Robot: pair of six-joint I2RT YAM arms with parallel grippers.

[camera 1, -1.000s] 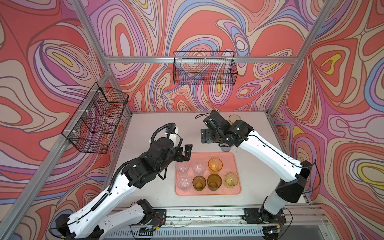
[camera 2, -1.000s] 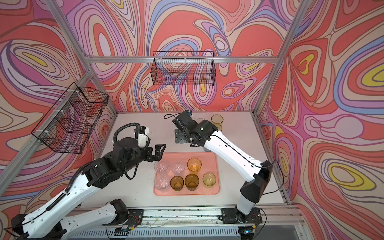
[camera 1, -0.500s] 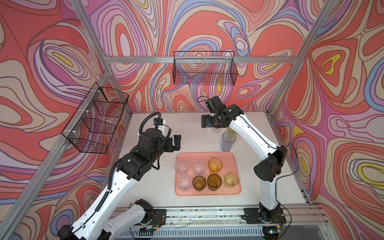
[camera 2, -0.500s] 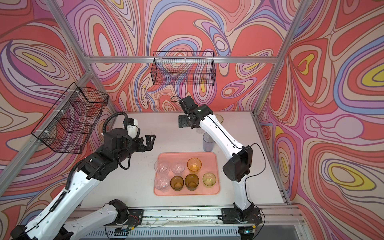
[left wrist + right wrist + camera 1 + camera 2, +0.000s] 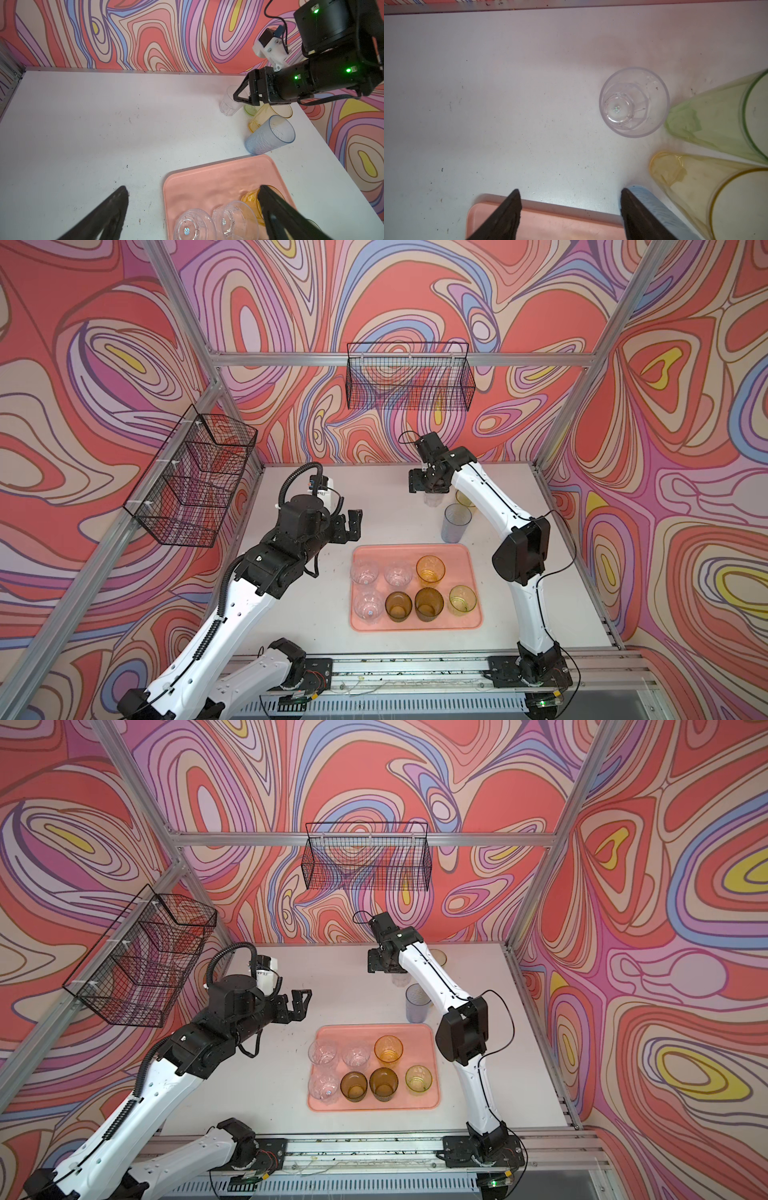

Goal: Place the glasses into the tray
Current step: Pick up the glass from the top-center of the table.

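The salmon-pink tray (image 5: 461,558) (image 5: 419,1033) (image 5: 207,182) lies at the table's front middle and holds several glasses: clear, amber and one yellow-green. Four more stand behind it: a tall blue-grey glass (image 5: 456,522) (image 5: 270,135), a short clear glass (image 5: 634,101) (image 5: 228,104), a yellow glass (image 5: 695,187) and a green glass (image 5: 716,116). My right gripper (image 5: 430,489) (image 5: 570,192) hovers open above the table beside the clear glass, with nothing between its fingers. My left gripper (image 5: 353,524) (image 5: 193,188) hangs open and empty off the tray's far left corner.
Black wire baskets hang on the back wall (image 5: 409,381) and the left wall (image 5: 191,481). The right arm's elbow (image 5: 521,551) stands just right of the tray. An aluminium rail (image 5: 415,668) runs along the table's front edge.
The right gripper has left the tall blue-grey glass standing and moved back over the clear glass, its jaws narrowing a little. The left gripper has drawn back left from the tray.
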